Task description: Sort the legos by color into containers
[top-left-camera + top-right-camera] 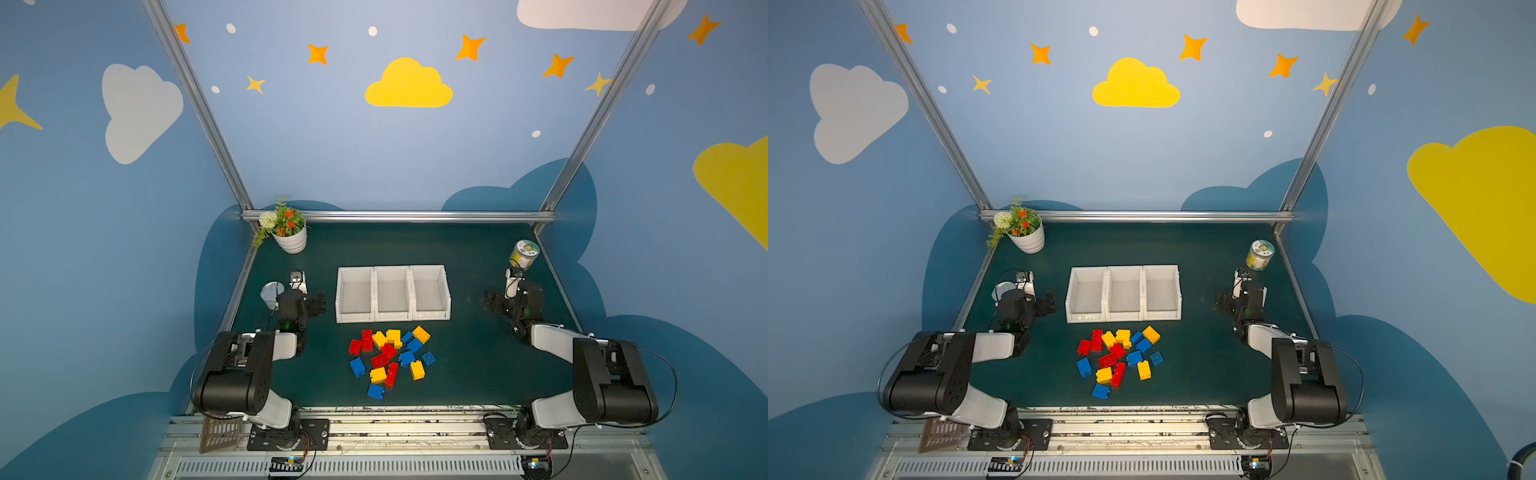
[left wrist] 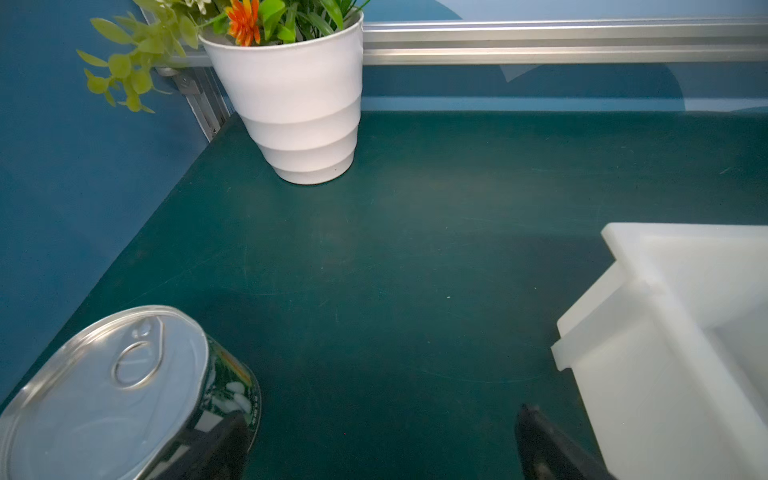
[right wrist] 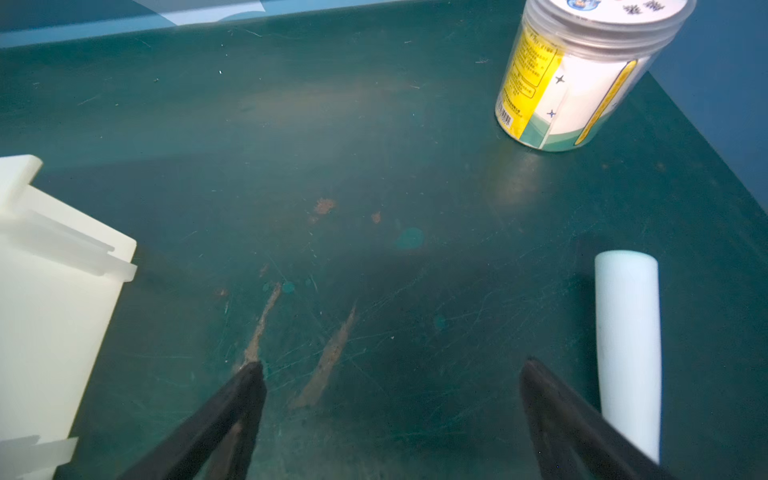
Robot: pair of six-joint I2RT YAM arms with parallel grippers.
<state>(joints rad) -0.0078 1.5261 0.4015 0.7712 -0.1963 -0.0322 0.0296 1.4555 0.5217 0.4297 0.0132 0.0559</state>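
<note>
Dark green matte worktop [image 1: 478,365], scuffed and scratched, with an aluminium frame rail [image 1: 395,216] along the far edge and rails down both sides.

Far-left corner: white ribbed plastic flower pot [image 1: 293,241] with fake orange and white flowers, close to the rail. Nearer on the left edge is a shiny round tin can with a pull-ring lid [image 2: 124,386].

Left tool [image 2: 380,419] sits low between the can and the bins. Its black fingers are spread wide with nothing between them. One finger is just beside the can; contact unclear.

Centre: three white open-top rectangular plastic bins [image 1: 392,318] in a row, walls touching, all with bare floors. Just in front of them is a loose pile of red, yellow and blue studded lego bricks [image 1: 388,351]. All of it lies on the worktop, none in a bin. A bare strip runs from the pile to the near edge.

Right of the bins is a wide bare patch with brown worn marks. Right tool [image 3: 392,368] is over it, tapered fingers spread apart and holding nothing. A smooth white cylinder [image 3: 627,340] lies just beside its outer finger.

Far right, near the side rail: a clear round plastic jar with a yellow label [image 3: 582,75], upright.
</note>
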